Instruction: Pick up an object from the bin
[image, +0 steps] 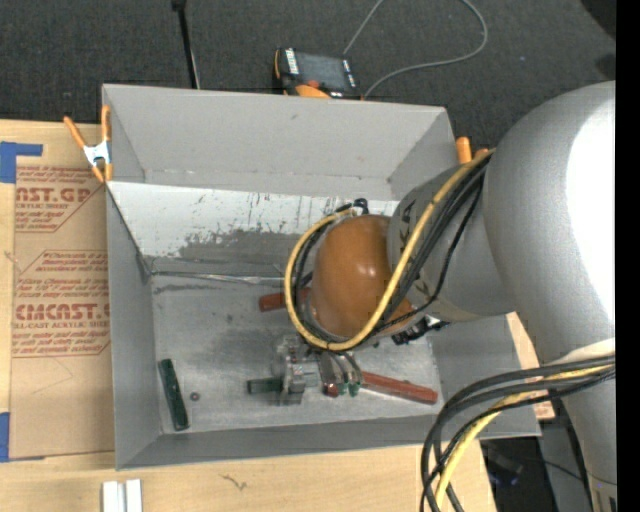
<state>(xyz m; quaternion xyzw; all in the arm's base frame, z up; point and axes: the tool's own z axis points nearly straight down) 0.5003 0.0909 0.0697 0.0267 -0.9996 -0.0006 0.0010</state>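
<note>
Most likely a robotics lab or test bench. Shown by 1 big silver industrial arm (560, 230), with yellow and black cables (296, 270) looped round an orange wrist cover (350, 272), reaching into 1 scuffed, scratched grey metal bin (270, 135). Set up on a pale wooden bench top (300, 480), with dark carpet-like floor (100, 40) behind and 1 black-and-orange electronic box (315, 72) lying on it.

I count more than four things in my bin (135, 330). Two are dark green: a long stick (172, 393) and a short piece (262, 386). Two are red-brown: a bar (402, 388) and a stub (271, 300), which is partly hidden behind my wrist.
</note>
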